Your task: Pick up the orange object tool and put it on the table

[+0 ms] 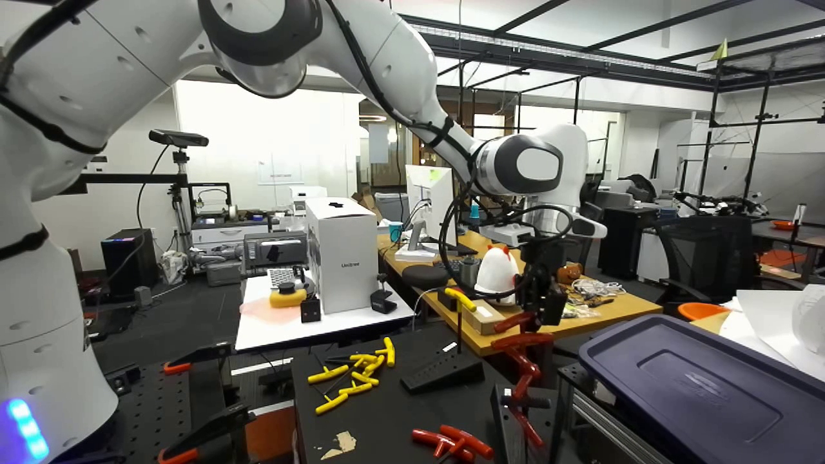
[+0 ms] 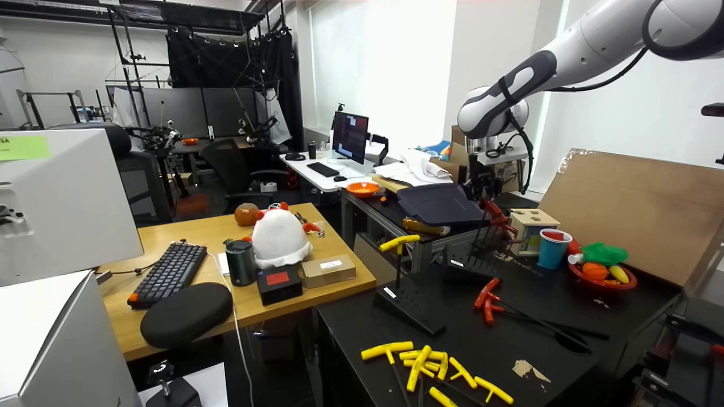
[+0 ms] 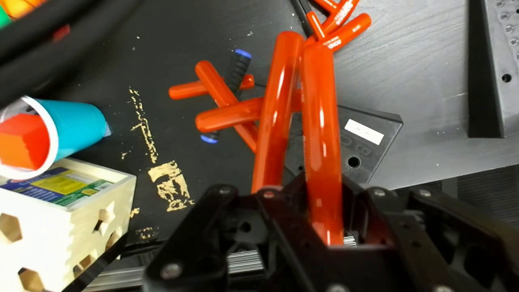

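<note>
- Tool (image 3: 323,186): clamped on an orange-red T-handle key (image 3: 322,117); in the wrist view, its jaws stand close against both sides of the grip.
- Position of key: above the labelled black rack (image 3: 371,154), which rests on the black table (image 2: 503,345). Whether the shaft is clear of the rack cannot be told.
- Adjacent handle (image 3: 275,117): just beside the clamped key, to its left in the wrist view. Further orange-red handles (image 3: 229,115) cross below, with a black handle with blue ends (image 3: 238,69).
- Loose red keys (image 2: 486,293): lie on the black table near the rack, visible in both exterior views.
- Second rack (image 2: 407,308): holds one upright yellow key (image 2: 400,242). Other yellow keys (image 2: 419,367) lie in a cluster near it.
- Blue cup (image 2: 553,251): upright, red block (image 3: 24,142) inside; stands between a wooden box (image 2: 523,234) and a red bowl (image 2: 599,288).
- Tan-topped table (image 2: 192,229): bears a white plush toy (image 2: 278,237), a dark mug (image 2: 241,263) and a keyboard (image 2: 169,274).
</note>
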